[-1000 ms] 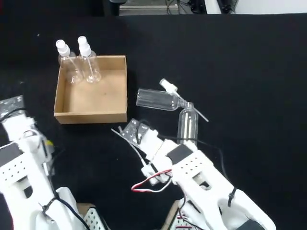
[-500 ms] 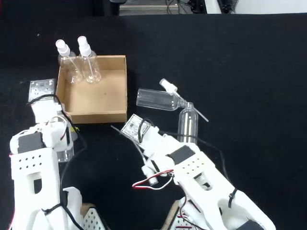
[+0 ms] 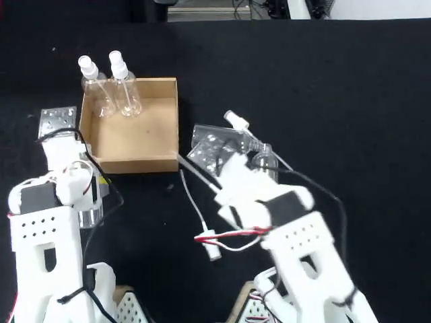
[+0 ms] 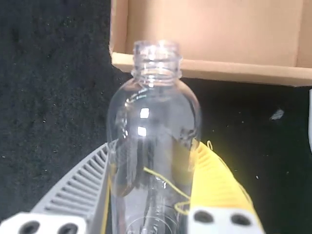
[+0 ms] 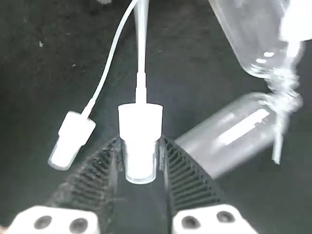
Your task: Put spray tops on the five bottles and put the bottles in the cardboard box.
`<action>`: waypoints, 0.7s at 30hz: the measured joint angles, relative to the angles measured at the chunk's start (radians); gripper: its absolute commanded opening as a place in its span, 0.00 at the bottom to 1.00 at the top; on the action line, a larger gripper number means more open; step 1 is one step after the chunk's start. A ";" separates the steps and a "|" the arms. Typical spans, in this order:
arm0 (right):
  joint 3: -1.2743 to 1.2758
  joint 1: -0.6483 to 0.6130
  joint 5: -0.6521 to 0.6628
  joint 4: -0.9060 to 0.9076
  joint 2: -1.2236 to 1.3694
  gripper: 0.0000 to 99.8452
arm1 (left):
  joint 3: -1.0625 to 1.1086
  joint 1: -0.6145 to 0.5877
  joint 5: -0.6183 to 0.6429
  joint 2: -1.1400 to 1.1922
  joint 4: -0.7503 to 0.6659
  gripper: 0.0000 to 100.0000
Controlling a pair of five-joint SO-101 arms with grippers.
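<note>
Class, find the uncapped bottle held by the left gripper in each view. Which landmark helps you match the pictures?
High view: the bottle is at lower left, partly under the left arm, just short of the cardboard box.
Left wrist view: centre, gripped by the left gripper, open neck towards the cardboard box.
Right wrist view: this camera faces a spray top in the right gripper instead.
Landmark: the cardboard box's near wall.

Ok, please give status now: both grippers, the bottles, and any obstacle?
Left gripper shut on uncapped bottle, near cardboard box. Right gripper shut on spray top. Second spray top loose beside it; lying bottles close by.
</note>
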 measured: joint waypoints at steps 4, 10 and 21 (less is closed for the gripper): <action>-0.157 0.110 0.098 0.140 -0.031 0.01 | -0.074 0.025 0.000 0.000 0.048 0.03; -0.381 0.344 0.290 0.250 0.049 0.01 | -0.137 0.226 -0.163 0.000 0.054 0.03; -0.528 0.608 0.738 0.368 0.106 0.01 | -0.104 0.522 -0.226 -0.002 -0.040 0.03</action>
